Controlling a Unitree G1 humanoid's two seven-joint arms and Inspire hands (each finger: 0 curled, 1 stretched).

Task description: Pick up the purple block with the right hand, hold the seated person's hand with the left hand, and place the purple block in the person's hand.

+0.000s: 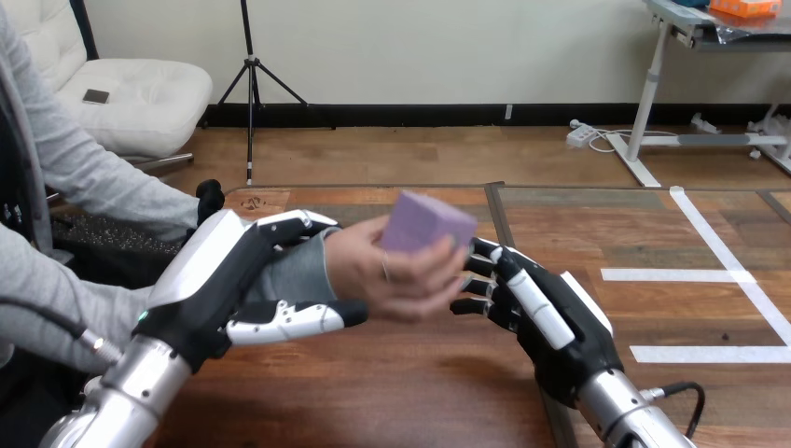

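The purple block (424,222) lies in the person's hand (396,275), which grips it over the middle of the table. My left hand (219,280) is half open around the person's wrist, with fingers (289,224) over the grey sleeve and the thumb (298,319) curled under it. My right hand (527,303) is close against the right side of the person's hand, just below and to the right of the block. It touches or nearly touches the block's right corner.
The wooden table (429,383) carries white tape lines (709,275) at the right. The person's other grey-sleeved arm (103,177) reaches in from the left edge.
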